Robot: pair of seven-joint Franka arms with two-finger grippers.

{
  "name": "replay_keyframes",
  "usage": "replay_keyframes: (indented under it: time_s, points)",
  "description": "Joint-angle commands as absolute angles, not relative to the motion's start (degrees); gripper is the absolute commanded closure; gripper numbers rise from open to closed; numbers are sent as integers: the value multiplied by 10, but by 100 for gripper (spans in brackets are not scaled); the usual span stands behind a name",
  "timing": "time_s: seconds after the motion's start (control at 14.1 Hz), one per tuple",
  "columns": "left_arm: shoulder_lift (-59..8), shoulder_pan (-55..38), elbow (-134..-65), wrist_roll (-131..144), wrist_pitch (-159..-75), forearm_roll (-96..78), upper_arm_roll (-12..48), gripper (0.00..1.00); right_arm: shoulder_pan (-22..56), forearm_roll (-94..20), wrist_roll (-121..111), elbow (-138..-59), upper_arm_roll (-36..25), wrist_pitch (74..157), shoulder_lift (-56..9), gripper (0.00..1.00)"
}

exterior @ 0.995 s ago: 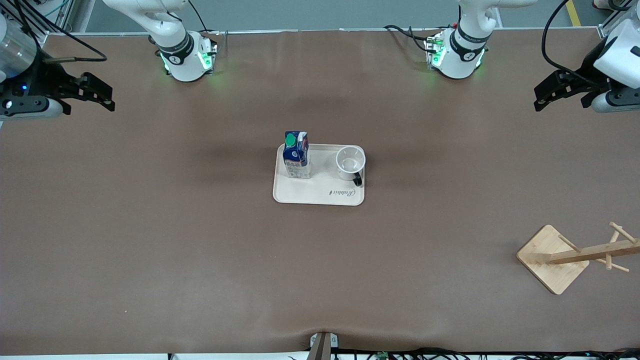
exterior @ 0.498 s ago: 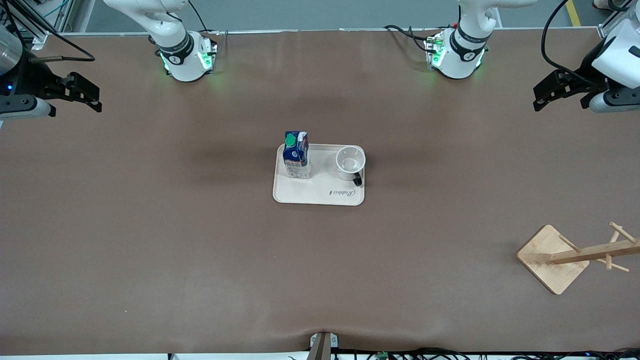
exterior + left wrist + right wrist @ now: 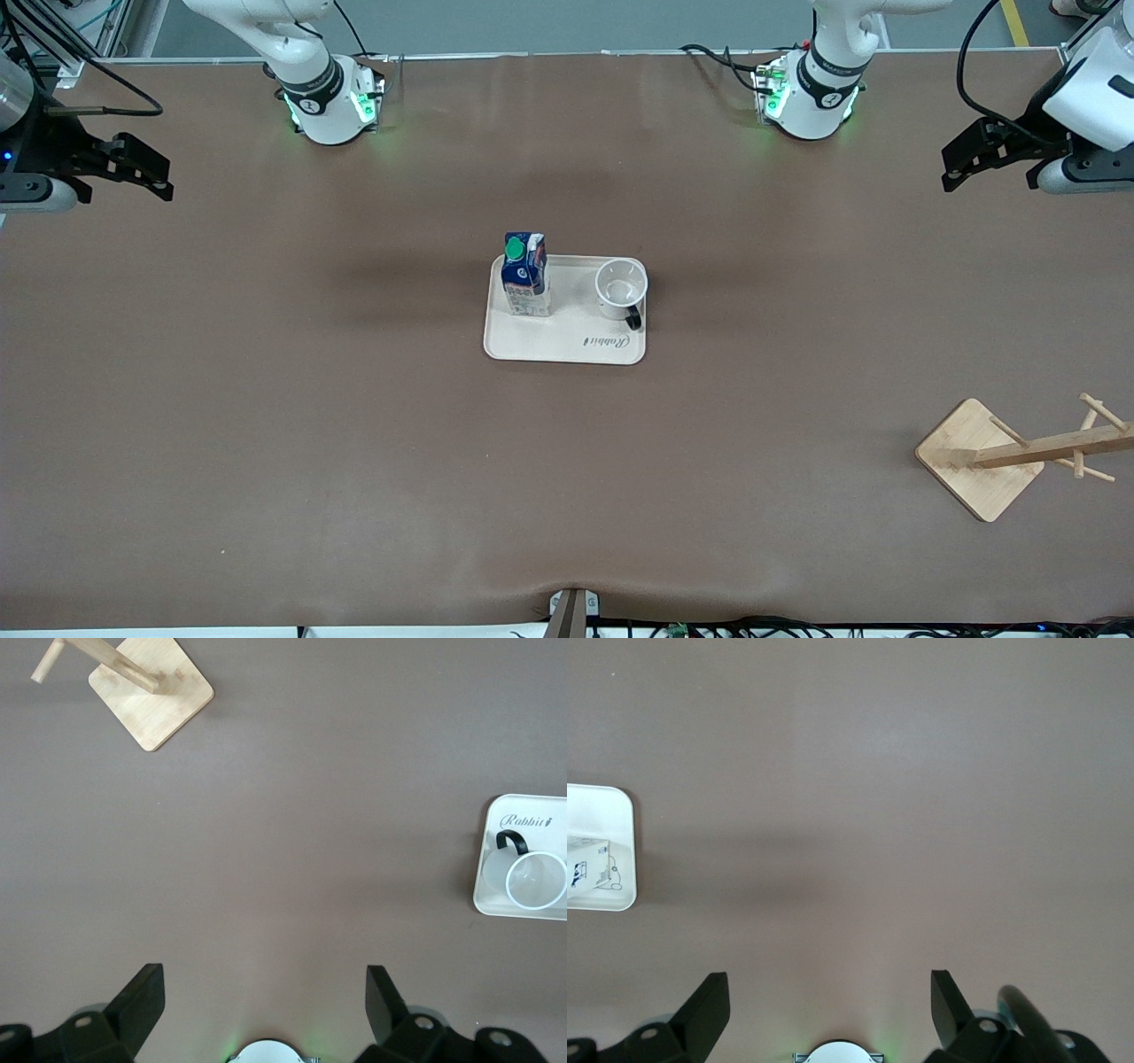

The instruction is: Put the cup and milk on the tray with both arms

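The cream tray (image 3: 554, 347) lies at the middle of the table. The dark blue milk carton (image 3: 524, 276) with a green cap stands upright on the tray's end toward the right arm. The white cup (image 3: 620, 289) with a black handle stands upright on the tray's end toward the left arm. The tray (image 3: 493, 895) and cup (image 3: 535, 881) show at the edge of the left wrist view. A tray corner (image 3: 622, 850) shows in the right wrist view. My left gripper (image 3: 961, 165) is open and empty, up over the left arm's end of the table. My right gripper (image 3: 149, 168) is open and empty over the right arm's end.
A wooden rack with a square base (image 3: 979, 459) and pegs lies toward the left arm's end, nearer the front camera than the tray. It also shows in the left wrist view (image 3: 152, 702). Both arm bases (image 3: 330, 102) stand along the table's top edge.
My right gripper has drawn back toward its end of the table. My left gripper has barely moved. The tray, cup and milk have not moved.
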State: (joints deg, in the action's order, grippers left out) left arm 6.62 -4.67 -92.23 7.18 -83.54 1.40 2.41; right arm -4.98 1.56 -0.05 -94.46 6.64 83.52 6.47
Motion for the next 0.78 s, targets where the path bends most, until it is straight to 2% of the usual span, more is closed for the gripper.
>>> replay_keyframes:
  time_s: [0.0,0.71]
  points:
    - [55,-51,-896,65,-818,10,23,0,-68,18,5,-940,72,836,64,0]
    - [57,-51,-896,65,-808,12,24,0,-91,18,4,-940,73,843,60,0]
